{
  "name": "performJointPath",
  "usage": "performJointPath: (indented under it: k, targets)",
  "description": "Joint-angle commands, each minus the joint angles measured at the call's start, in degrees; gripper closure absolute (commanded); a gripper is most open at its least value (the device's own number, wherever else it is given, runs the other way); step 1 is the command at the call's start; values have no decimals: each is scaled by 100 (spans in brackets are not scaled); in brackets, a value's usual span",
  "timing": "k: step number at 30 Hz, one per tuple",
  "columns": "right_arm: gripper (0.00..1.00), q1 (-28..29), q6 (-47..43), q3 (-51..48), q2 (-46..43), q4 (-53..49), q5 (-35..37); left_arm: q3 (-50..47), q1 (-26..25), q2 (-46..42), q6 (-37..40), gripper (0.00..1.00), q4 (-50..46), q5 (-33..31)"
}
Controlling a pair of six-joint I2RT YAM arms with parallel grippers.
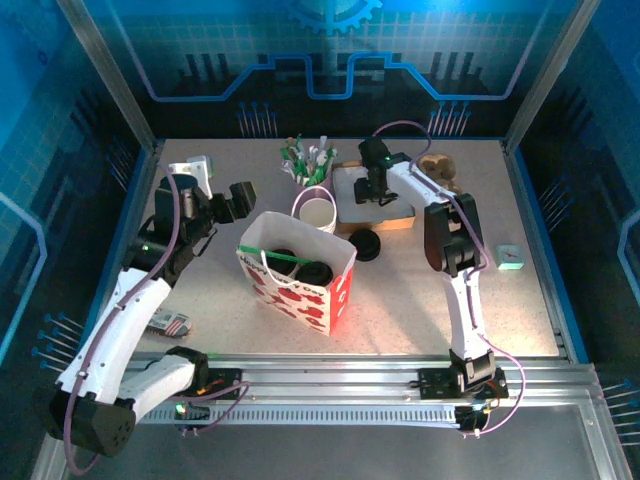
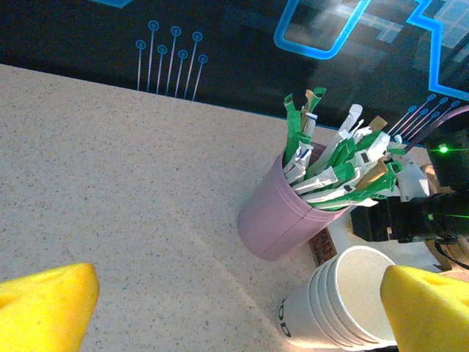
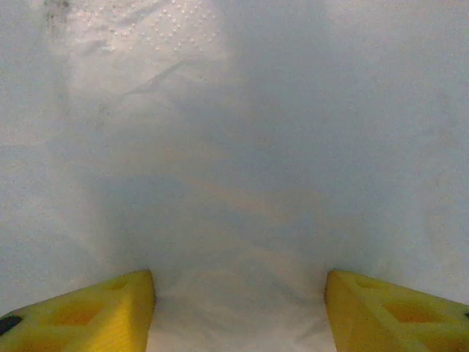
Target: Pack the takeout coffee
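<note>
A red-and-white gift bag (image 1: 300, 285) stands open in the middle of the table. Inside it show two round black tops (image 1: 315, 272); I cannot tell if one is the takeout coffee, as the bag walls hide what is below. My left gripper (image 1: 225, 205) (image 2: 242, 312) hangs open left of the bag, with bare table between its yellow fingertips (image 2: 44, 304). My right gripper (image 1: 372, 192) (image 3: 238, 312) points down at a stack of white napkins (image 1: 352, 190) (image 3: 234, 147), open, its pads (image 3: 110, 312) wide apart over the paper.
A stack of nested white cups (image 1: 316, 212) (image 2: 344, 301) stands behind the bag, beside a pink cup of green-white sticks (image 1: 305, 165) (image 2: 282, 220). A loose black lid (image 1: 365, 243) lies right of the bag. A small green box (image 1: 511, 258) lies far right.
</note>
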Motion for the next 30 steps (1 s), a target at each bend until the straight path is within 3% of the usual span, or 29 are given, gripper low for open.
performJointPath:
  k: [1,12,17,22,30]
  targets:
    - [45,-55,41,227,274,-239,-123,-79,54,-64,105,1,174,-134]
    - [71,-74,23,101,16,-172,-194,-96,57,-122,149,1,121,-179]
    - [78,-24,32,-5,-571,-82,-208,-149,60,-220,168,0,163,-214]
    - [92,14,-5,67,-991,-132,-160,-176,61,-264,184,0,165,-214]
    - [95,11,82,-229,-1938,-43,-221,-237,61,-340,208,1,181,-204]
